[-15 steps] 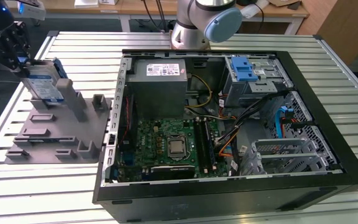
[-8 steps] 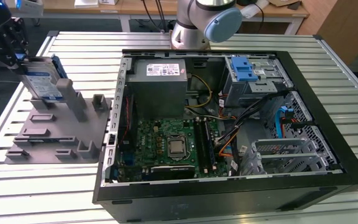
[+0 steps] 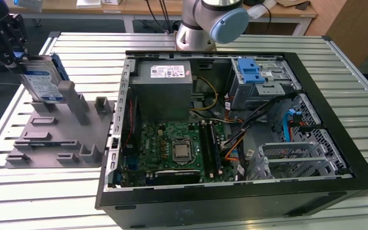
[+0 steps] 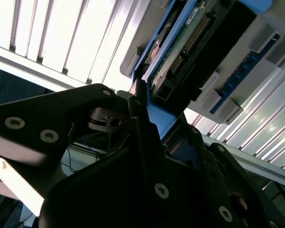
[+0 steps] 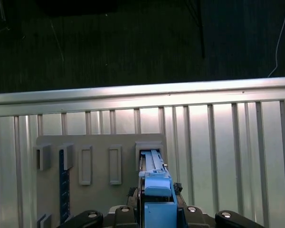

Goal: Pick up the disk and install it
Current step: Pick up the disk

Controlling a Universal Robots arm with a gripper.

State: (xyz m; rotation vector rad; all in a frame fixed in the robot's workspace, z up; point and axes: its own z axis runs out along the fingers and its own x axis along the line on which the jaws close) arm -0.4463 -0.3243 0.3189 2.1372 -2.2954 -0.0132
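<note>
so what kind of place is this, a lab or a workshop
Probably a robotics lab for PC assembly: an open computer case on a slatted metal table, a grey parts fixture beside it, a robot arm behind.

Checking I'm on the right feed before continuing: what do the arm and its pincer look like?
The arm is a silver-grey tube with rounded joints, one closed by a light blue cap. The pincer is matte black, built of flat angular plates fastened with silver screws.

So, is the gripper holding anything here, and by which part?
Yes: the gripper grips the disk by its upper, blue-framed end.
</note>
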